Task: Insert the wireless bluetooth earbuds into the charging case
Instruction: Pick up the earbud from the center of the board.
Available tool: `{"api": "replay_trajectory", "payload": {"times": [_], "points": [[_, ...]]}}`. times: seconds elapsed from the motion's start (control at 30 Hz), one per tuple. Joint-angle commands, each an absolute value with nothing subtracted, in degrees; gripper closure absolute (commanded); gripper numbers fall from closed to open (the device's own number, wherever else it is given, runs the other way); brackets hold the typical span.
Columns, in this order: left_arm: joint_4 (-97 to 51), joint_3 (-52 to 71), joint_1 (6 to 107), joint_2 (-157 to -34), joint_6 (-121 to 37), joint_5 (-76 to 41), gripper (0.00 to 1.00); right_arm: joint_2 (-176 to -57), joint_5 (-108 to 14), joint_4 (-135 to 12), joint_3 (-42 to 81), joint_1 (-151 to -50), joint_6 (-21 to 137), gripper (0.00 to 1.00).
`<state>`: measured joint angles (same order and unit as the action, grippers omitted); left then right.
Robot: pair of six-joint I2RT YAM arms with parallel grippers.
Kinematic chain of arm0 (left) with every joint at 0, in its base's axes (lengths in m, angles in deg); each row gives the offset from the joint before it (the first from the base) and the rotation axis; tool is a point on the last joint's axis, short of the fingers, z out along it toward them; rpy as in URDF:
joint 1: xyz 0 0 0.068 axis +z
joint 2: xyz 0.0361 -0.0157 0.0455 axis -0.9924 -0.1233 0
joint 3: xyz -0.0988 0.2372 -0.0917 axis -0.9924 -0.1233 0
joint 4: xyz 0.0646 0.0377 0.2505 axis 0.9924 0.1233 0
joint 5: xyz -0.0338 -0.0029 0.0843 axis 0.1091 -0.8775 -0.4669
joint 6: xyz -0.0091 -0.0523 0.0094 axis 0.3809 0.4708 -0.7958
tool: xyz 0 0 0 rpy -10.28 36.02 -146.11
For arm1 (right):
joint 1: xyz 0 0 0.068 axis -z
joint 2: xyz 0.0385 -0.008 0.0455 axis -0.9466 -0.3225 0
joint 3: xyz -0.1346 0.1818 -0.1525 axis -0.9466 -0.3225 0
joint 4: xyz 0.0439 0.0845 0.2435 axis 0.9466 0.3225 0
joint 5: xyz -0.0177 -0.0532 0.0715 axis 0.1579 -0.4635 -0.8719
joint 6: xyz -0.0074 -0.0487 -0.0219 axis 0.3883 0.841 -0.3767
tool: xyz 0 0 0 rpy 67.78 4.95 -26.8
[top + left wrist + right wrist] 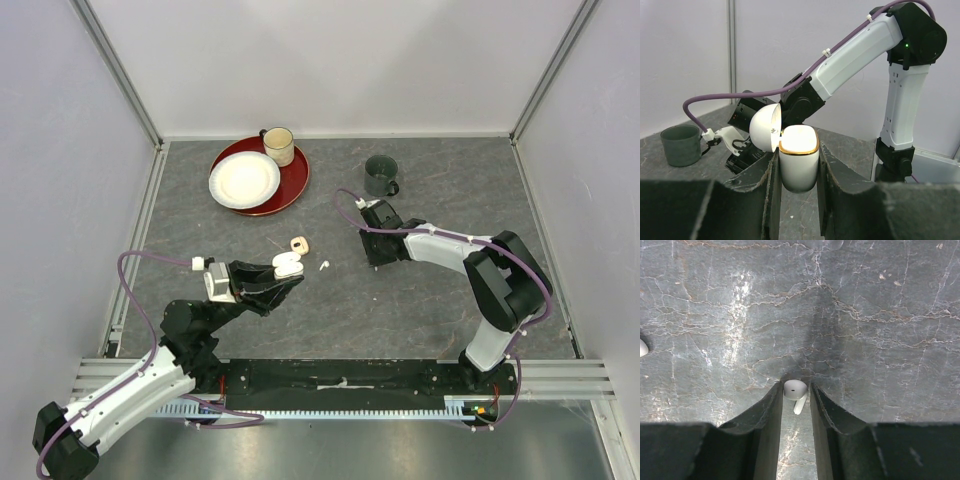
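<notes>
The right gripper was narrowed on a white earbud, pinched at its fingertips. At its 9 o'clock in the top view, the left gripper clamped the open charging case. A loose earbud lay on the table at the case's 3 o'clock.

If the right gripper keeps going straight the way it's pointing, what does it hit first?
Probably the tabletop: the right gripper, holding a white earbud, points down at it. Gap unclear.

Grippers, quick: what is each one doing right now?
Left gripper: closed on the white charging case, lid open.
Right gripper: closed on a white earbud.
</notes>
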<state>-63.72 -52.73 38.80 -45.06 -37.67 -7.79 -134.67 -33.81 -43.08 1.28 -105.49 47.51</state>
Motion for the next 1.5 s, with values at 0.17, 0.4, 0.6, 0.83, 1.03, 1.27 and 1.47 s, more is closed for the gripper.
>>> {"api": "replay_trajectory", "payload": {"times": [0.17,0.4,0.6,0.83,1.03,1.27,1.47], "points": [[-65.7,-52.9,38.5,-45.0,-35.8,-8.3,0.98,-134.6,-32.8,-40.4,0.3,-105.6,46.6,0.65],[-65.4,-52.9,38.6,-44.9,-35.9,-8.4,0.98,-135.8,-32.7,-40.7,1.1,-105.6,46.7,0.63],[-65.3,-53.0,38.5,-44.8,-35.9,-8.4,0.98,-135.9,-32.6,-40.7,1.6,-105.6,47.8,0.61],[-65.6,-53.0,38.5,-45.0,-35.8,-8.5,0.98,-136.3,-32.3,-41.0,1.7,-105.6,48.5,0.60],[-65.5,-53.1,38.6,-45.1,-35.8,-8.6,0.98,-136.5,-32.7,-41.4,1.6,-105.6,48.6,0.65],[-65.8,-53.0,38.6,-45.3,-35.9,-8.6,0.98,-137.3,-32.6,-41.8,1.7,-105.6,48.8,0.63],[-65.4,-53.4,38.6,-44.7,-35.5,-8.8,0.98,-137.5,-32.8,-41.9,1.4,-105.6,48.8,0.64]]}}
